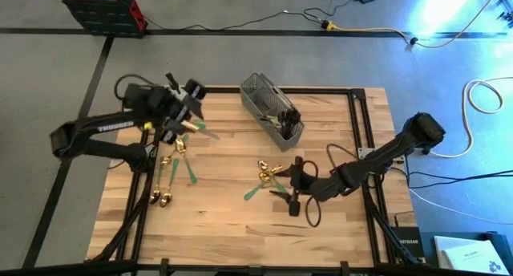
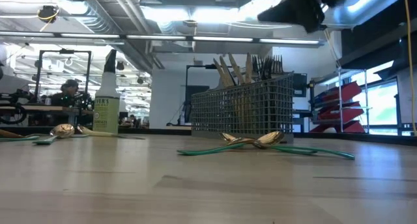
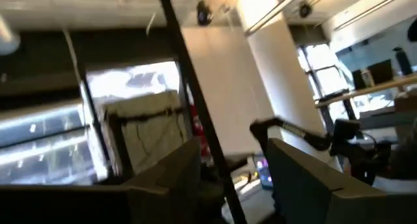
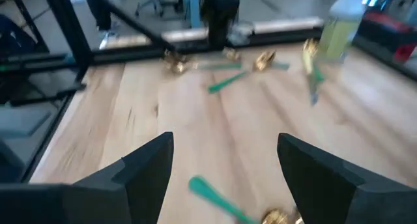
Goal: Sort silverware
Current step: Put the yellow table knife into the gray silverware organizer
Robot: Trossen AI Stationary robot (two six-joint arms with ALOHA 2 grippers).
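Gold spoons (image 2: 260, 140) with green handles (some perhaps cream); grey mesh caddy (image 1: 264, 99); pale wood table (image 1: 224, 220).
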